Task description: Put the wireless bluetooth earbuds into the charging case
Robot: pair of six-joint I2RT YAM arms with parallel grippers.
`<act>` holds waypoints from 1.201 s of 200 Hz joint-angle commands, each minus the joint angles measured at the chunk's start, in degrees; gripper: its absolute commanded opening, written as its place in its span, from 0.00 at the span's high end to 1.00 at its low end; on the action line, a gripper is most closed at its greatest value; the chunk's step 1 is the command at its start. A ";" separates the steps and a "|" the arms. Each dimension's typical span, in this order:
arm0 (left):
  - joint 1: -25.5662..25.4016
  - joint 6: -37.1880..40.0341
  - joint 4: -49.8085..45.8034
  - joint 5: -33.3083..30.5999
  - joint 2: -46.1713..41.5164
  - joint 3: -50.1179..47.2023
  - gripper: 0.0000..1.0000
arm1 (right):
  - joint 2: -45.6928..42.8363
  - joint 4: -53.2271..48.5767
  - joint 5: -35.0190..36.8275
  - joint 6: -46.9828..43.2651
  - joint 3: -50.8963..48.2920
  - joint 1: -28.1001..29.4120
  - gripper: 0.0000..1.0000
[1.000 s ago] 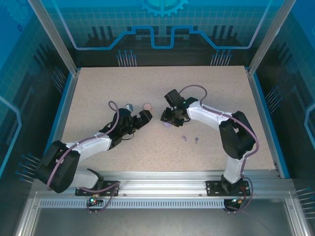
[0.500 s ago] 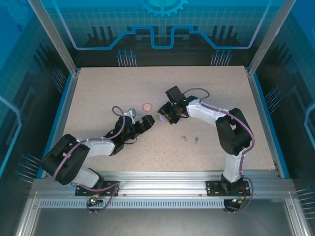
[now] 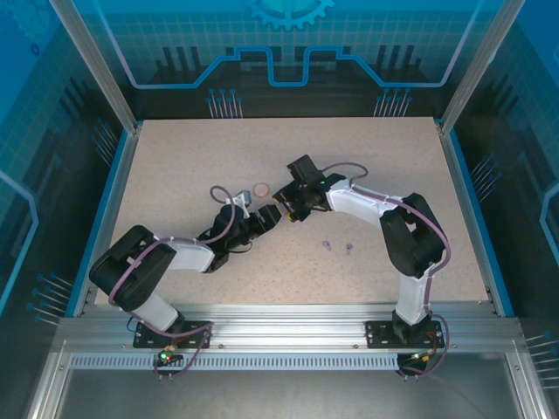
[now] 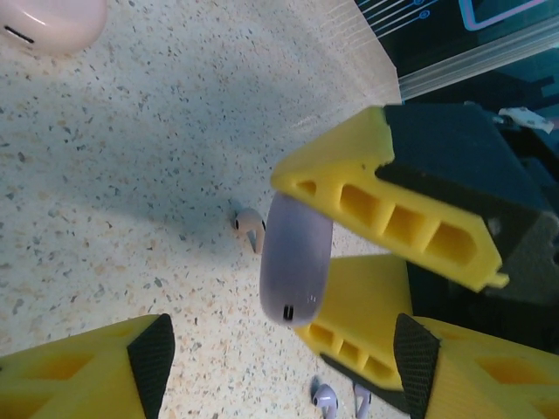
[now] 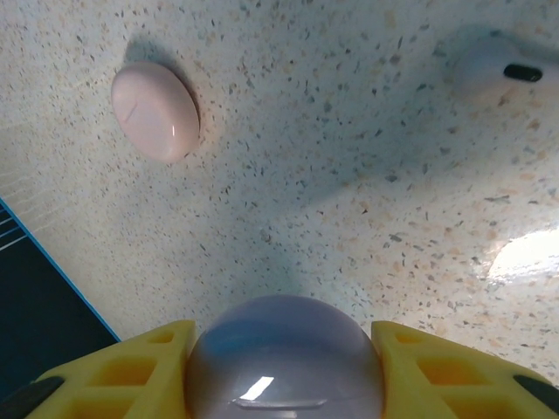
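Top: left gripper [image 3: 269, 216] and right gripper [image 3: 284, 199] meet near centre. The purple earbuds [image 3: 327, 245] lie loose just beside them, none inserted yet.

Left wrist: right gripper pinches the purple case [image 4: 295, 257]. Left jaws are spread, holding nothing (we read this as a bracing step). Next: grip the case and open the lid.

Right wrist: case bottom is cut off and we can't make out the lid seam. Pink case [image 5: 155, 111] lies apart.
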 commanded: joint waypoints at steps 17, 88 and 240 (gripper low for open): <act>-0.42 1.94 2.37 -1.26 1.61 2.30 0.40 | -2.05 0.23 1.26 1.78 0.79 1.25 0.53; -0.42 2.13 3.18 -1.27 3.89 3.67 0.54 | -2.71 0.16 1.87 2.17 0.39 2.04 0.53; -0.39 1.01 5.21 -1.49 5.96 4.19 0.85 | -3.58 1.98 1.45 3.36 -1.36 2.39 0.54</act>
